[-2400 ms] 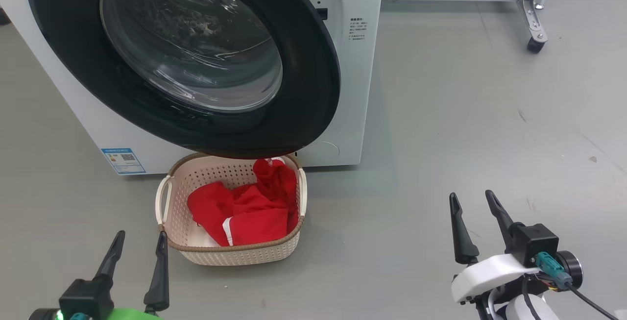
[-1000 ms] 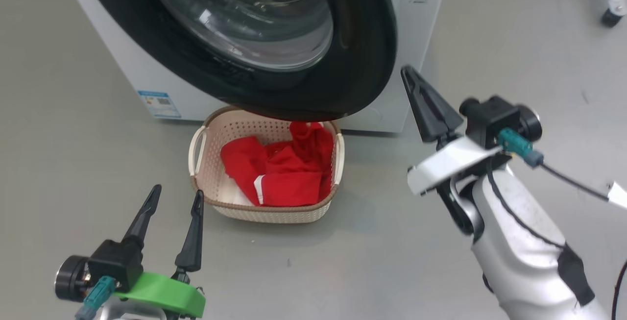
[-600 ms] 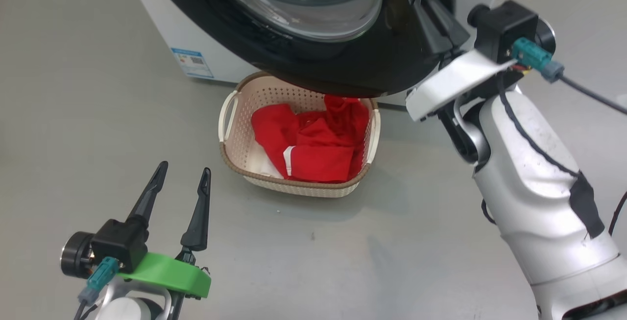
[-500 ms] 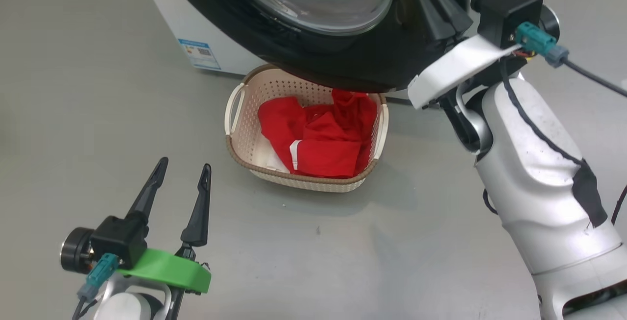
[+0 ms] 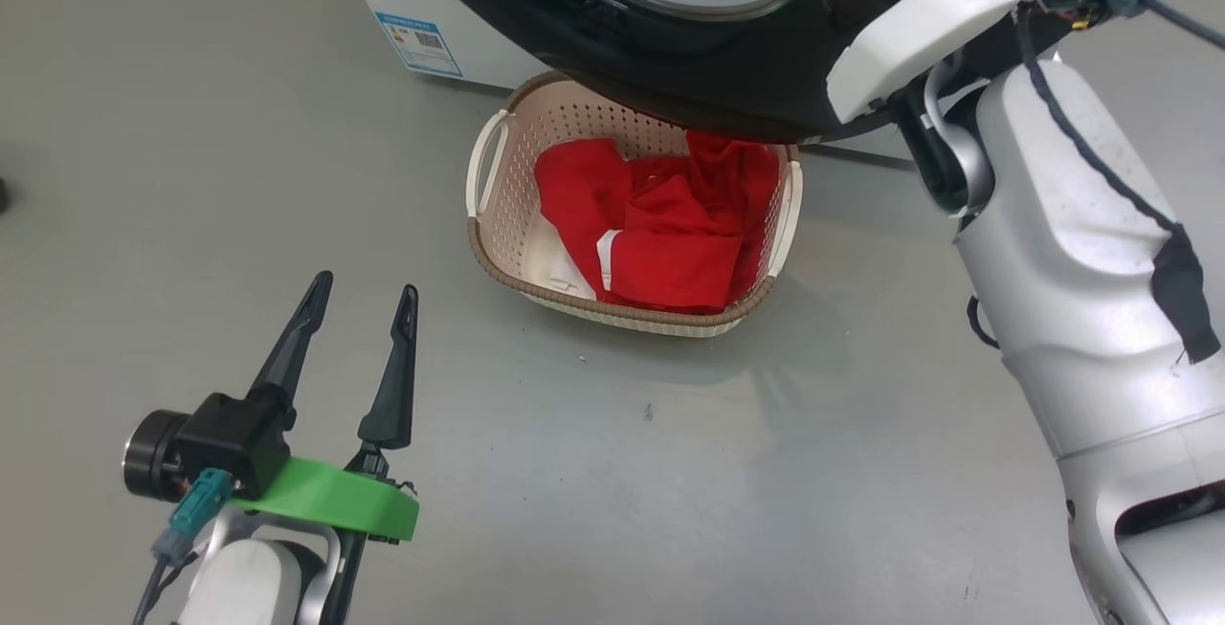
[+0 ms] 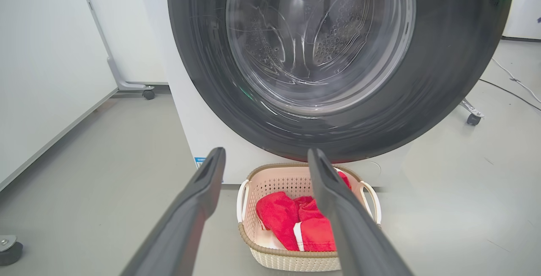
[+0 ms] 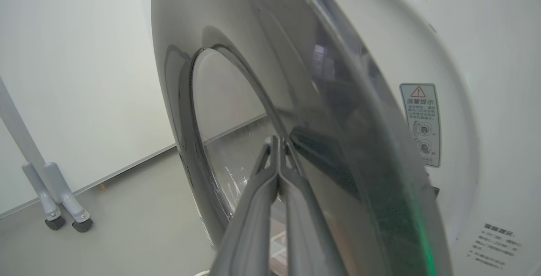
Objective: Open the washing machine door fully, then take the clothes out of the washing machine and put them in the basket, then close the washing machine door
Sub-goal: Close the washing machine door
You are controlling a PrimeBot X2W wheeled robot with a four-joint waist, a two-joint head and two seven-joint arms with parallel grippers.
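**Fingers (image 7: 253,212) of the right gripper (image 7: 277,140) pinched tight at the door; left gripper (image 5: 367,282) gaping wide**

Over on the right, the two dark fingers are pressed together toward their tips, with a gap lower down, with nothing caught between them. They point up along the glossy face of the washing machine door (image 5: 670,70), right by its right-hand edge. Whether the tips actually touch the door, I cannot tell from here. The pale right arm (image 5: 1072,252) reaches up from the near right to get them there.

The door stands out from the white washing machine (image 7: 486,35), and there is a clear gap between the two. A warning sticker (image 7: 420,124) shows on the machine's front behind it. The door's lower rim hangs over the far side of the basket (image 5: 660,317).

The basket sits on the grey floor (image 5: 191,175) just in front of the machine, a little right of the blue label (image 5: 418,43). The red clothes (image 5: 670,242) are heaped inside it, a white stripe showing, with a patch of the cream bottom bare on the left.

Down at the near left, the left gripper hovers above the floor, fingers spread as wide as they go and holding nothing. It is aimed toward the basket and the door, well apart from both.
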